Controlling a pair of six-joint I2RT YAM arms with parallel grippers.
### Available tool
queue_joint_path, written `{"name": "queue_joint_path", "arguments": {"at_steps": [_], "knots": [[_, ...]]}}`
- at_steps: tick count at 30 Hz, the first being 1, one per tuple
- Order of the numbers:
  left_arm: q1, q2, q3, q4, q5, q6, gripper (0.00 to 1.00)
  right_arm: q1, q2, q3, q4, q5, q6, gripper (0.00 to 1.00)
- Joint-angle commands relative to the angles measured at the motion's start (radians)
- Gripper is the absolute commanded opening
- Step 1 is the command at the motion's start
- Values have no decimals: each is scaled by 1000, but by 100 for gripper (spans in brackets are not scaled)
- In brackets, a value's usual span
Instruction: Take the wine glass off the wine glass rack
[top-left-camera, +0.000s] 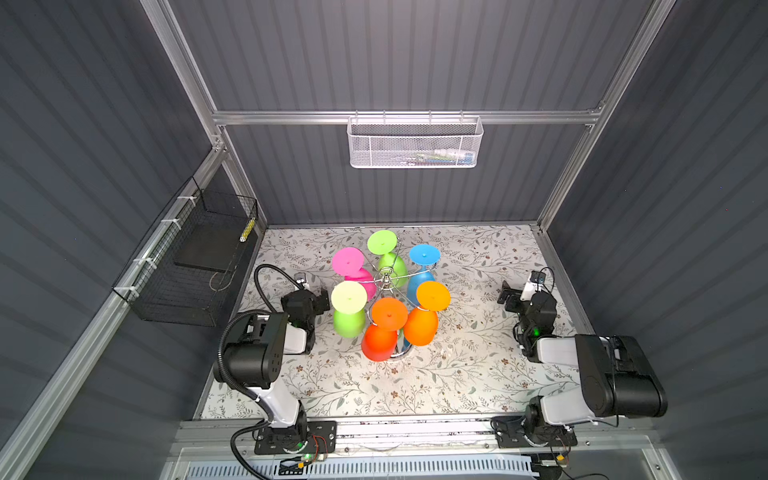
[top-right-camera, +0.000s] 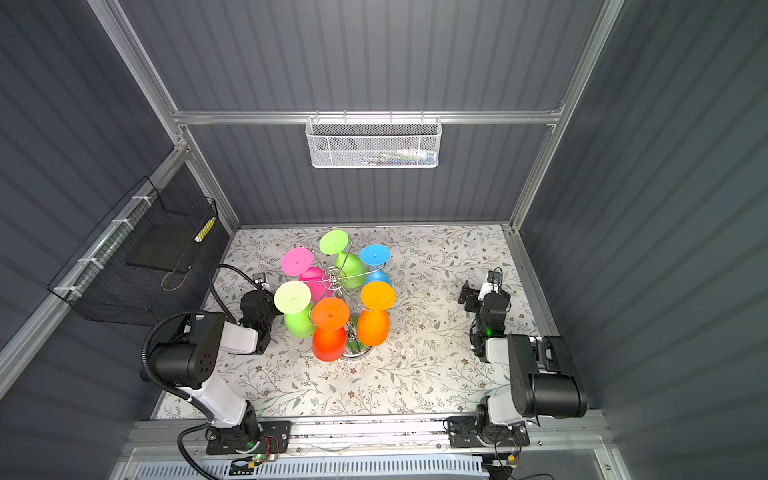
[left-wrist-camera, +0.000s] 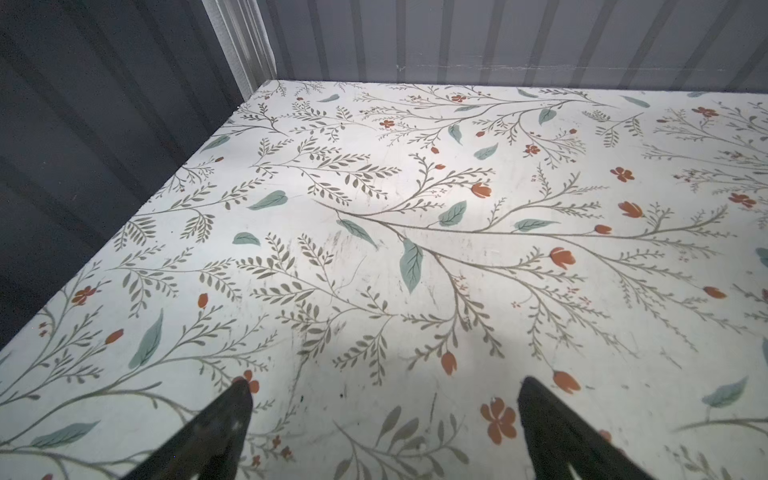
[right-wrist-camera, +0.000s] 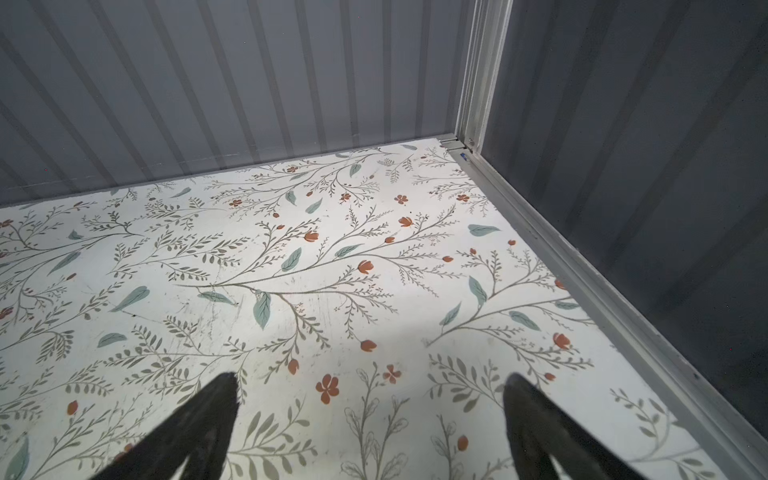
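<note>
The chrome wine glass rack stands mid-table in both top views, its round base showing below. Several coloured wine glasses hang upside down from its arms: pink, green, blue, lime, red-orange and orange. My left gripper sits low just left of the lime glass, open, with only tabletop between its fingertips. My right gripper is well to the right of the rack, open and empty. Neither wrist view shows the rack or a glass.
A white mesh basket hangs on the back wall. A black wire basket is fixed to the left wall. The floral tabletop is bounded by grey walls and an aluminium rail on the right.
</note>
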Motion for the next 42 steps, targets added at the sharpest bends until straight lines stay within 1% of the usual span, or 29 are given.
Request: {"name": "queue_joint_path", "arguments": {"at_steps": [1,42], "knots": [[-7,9,19,-7,-1,17,100,-4,-12,0,15,-7,9,99],[-7,9,22,-15,-1,16,100,-10,-14,0,14,-14,14,99]]}}
